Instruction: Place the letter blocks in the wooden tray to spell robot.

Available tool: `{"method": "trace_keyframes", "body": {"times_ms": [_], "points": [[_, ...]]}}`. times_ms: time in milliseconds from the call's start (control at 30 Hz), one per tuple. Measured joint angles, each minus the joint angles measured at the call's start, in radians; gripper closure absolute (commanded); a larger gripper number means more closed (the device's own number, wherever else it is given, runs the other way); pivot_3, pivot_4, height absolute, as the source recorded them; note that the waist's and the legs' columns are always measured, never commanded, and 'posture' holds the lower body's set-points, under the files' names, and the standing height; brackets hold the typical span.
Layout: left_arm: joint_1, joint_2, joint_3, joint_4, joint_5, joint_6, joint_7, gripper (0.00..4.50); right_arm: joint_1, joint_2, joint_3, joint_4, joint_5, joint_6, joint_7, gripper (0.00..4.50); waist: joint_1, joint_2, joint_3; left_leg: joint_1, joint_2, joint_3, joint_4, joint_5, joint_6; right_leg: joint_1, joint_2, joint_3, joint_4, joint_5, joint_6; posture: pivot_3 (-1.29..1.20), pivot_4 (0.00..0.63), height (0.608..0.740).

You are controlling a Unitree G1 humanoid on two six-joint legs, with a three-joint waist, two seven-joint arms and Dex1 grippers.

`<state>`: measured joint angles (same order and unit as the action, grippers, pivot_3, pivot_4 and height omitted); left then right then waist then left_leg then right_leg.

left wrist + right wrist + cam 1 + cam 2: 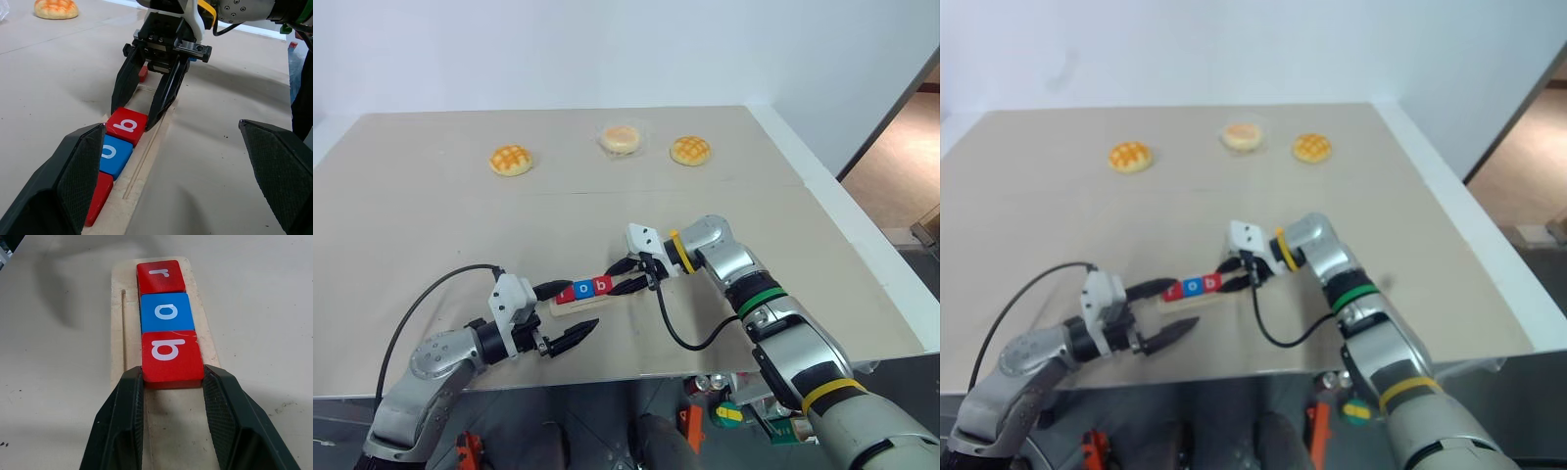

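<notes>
- the long pale wooden tray (164,431) lies near the front edge of the beige desk (431,215), and everything here is placed from it.
- three flat square letter blocks sit in a row touching one another in the tray: a red block marked r (160,276) at the end by the left arm, a blue block marked o (166,312) in the middle, and a red block marked b (171,356) toward the right arm.
- the right claw (172,382) reaches onto the tray from its right end, its two black fingers partly closed, pressed against either side of the red b block.
- the left claw (570,315) hangs at the tray's left end, fingers spread wide with nothing between them, one finger beside the red r block.
- another small red block (143,73) lies beyond the right claw, at the tray's far end; its letter cannot be read.
- well behind the tray, across the desk, stand two golden crosshatched buns (510,160) (689,150) and between them a bun in clear wrapping (621,138).
</notes>
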<state>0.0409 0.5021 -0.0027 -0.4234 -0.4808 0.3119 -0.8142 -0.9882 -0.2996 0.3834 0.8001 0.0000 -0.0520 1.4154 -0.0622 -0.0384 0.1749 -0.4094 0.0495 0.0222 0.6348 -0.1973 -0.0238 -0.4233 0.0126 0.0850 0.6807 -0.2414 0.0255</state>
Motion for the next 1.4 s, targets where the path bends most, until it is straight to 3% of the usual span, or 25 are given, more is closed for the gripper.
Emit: {"method": "trace_keyframes", "body": {"times_ms": [700, 1400], "points": [[0.001, -0.004, -0.012, 0.0, 0.004, -0.001, 0.001, 0.0, 0.068, 0.0, -0.002, -0.146, 0.022, 0.167, -0.001, 2.84, -0.008, 0.0, 0.0, 0.0, 0.0, -0.001, 0.0, 0.0, 0.0, 0.0, 0.0, 0.0, 0.0, 0.0, 0.0, 0.0, 0.15, 0.739], [0.012, -0.004, -0.021, 0.0, 0.009, -0.021, -0.001, 0.0, 0.03, 0.0, 0.001, -0.087, 0.016, 0.142, -0.005, 2.84, -0.01, 0.0, 0.0, 0.0, 0.0, 0.0, -0.001, 0.0, 0.0, 0.0, 0.0, 0.0, 0.0, -0.001, 0.0, 0.0, 0.15, 0.739]]}}
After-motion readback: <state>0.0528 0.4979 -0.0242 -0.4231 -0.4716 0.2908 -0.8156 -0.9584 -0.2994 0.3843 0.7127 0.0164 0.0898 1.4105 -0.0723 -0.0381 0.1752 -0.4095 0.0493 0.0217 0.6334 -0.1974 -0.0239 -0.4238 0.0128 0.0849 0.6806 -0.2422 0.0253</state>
